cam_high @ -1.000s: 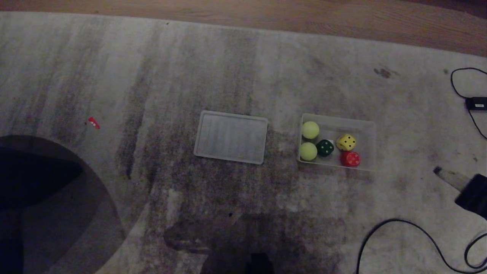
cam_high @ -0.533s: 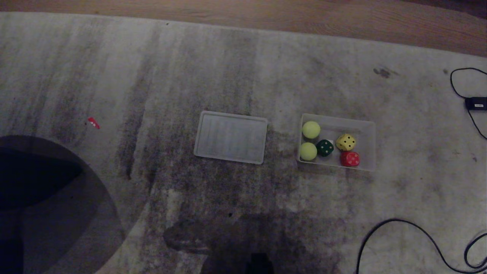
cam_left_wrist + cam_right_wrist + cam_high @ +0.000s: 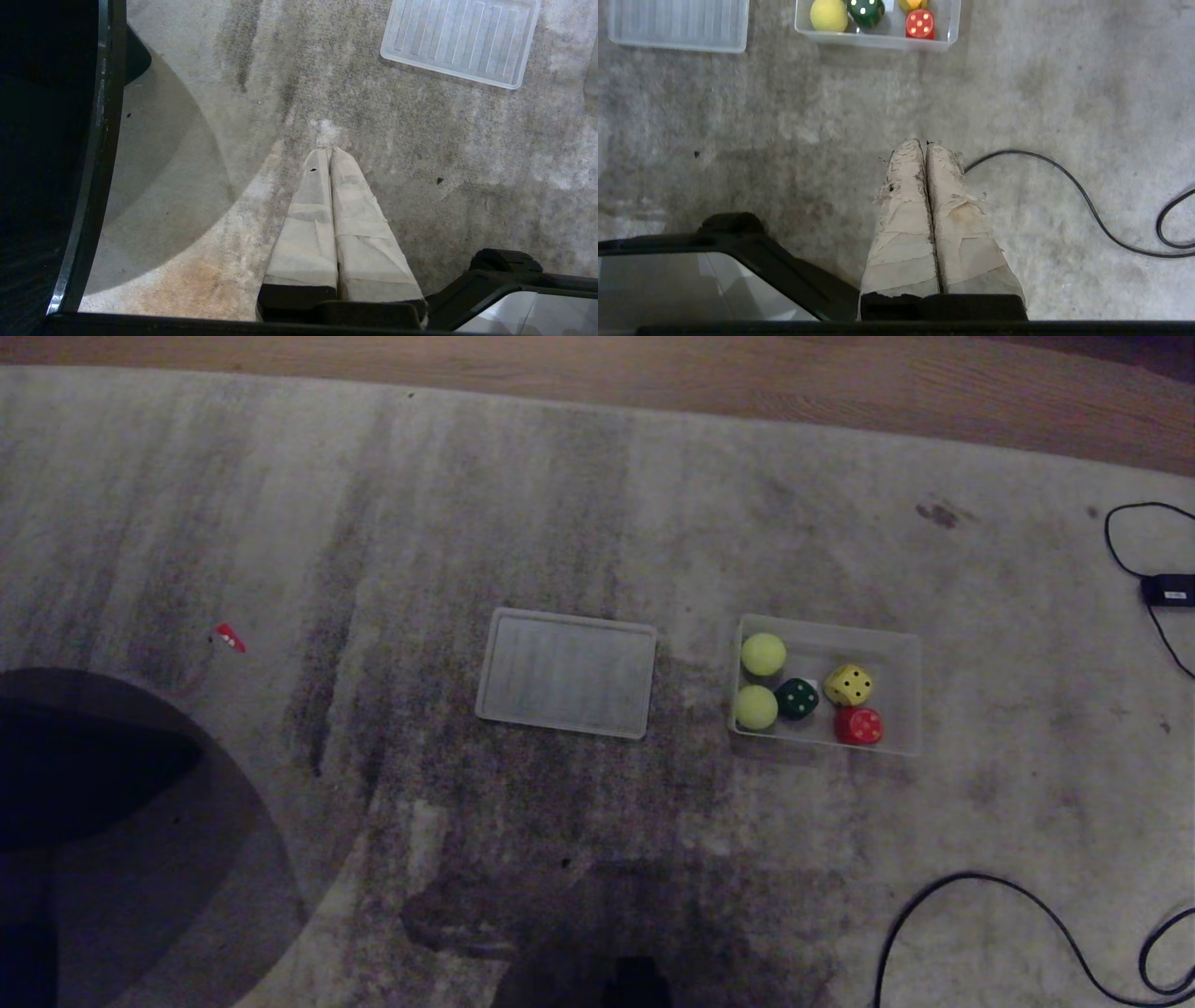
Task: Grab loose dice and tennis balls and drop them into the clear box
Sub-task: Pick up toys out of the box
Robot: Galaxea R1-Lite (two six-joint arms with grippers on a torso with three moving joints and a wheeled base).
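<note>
Grey, streaky carpet [image 3: 579,523] fills the head view, with a strip of wooden floor [image 3: 653,373] along twelve o'clock. Just right of centre, toward three o'clock, sits the clear box [image 3: 894,649]. Inside it lie two tennis balls [image 3: 764,654], one touching its nine o'clock wall, plus a dark green die [image 3: 797,698], a yellow die [image 3: 849,685] and a red die [image 3: 859,725]; no beige die is visible anywhere. Left of the box, apart from it, the ribbed lid [image 3: 567,673] lies flat, likely set aside to keep the box open. Black cables [image 3: 990,896] curl at five o'clock. Neither arm shows here. Each wrist view shows a taped hand hanging over bare carpet, left hand [image 3: 330,151] and right hand [image 3: 924,143], both clenched and empty, which suggests the tidying is done.
</note>
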